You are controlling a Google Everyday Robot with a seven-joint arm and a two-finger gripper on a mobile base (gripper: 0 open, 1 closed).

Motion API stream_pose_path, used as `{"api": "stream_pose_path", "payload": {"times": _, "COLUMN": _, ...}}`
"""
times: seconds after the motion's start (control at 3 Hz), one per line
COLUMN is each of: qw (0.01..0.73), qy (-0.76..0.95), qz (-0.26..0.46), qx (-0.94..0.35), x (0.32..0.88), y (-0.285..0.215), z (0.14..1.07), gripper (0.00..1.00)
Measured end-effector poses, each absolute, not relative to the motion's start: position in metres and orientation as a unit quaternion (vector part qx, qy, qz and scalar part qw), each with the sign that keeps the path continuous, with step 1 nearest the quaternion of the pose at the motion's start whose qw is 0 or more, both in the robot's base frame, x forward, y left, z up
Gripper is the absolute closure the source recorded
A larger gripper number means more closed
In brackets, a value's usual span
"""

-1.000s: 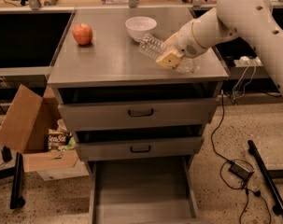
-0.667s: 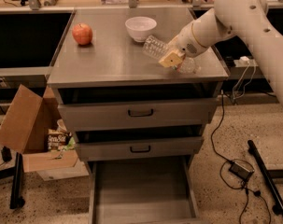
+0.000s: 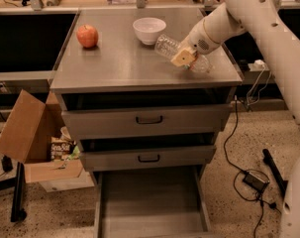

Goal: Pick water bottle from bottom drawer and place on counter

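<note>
Item: bottle (image 3: 165, 45), clear plastic, lying tilted across my gripper (image 3: 184, 57) at the right side of the counter (image 3: 121, 67), one end pointing left and far toward the bowl (image 3: 149, 29), the other toward the counter's right edge. Gripper: closed on the bottle about its middle, one tan pad showing on the near side; the other finger is hidden behind the plastic. Height: very low over the metal; whether the right end touches the surface I cannot tell. Bottom drawer (image 3: 149, 202): pulled out at floor level, nothing seen in it. Other stock: apple (image 3: 87, 35) at the far left of the counter, well apart; bowl just beside the bottle's left end. Step in hand, as I judge it: setting down, late in the task. To do it well: lower until the bottle's side bears on the counter, keep its left end off the bowl, stay in from the right edge, then part the fingers slowly, since a round, light bottle laid on its side may roll; lift straight up and away after. Arm (image 3: 248, 19): white, entering from the upper right, forearm sloping down and left to the wrist, wrist bent so the fingers point toward the near-left.
</note>
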State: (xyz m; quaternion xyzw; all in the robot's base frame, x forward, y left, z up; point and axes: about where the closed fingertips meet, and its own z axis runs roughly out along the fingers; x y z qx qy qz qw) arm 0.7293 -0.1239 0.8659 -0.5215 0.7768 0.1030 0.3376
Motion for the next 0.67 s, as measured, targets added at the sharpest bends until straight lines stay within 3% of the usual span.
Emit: {"api": "stream_pose_path", "payload": {"times": 0.67, "qw": 0.323, "qy": 0.792, "qz": 0.110, "qx": -0.507, "x": 0.7446, "y": -0.1291, "z": 0.8607, "gripper": 0.59}}
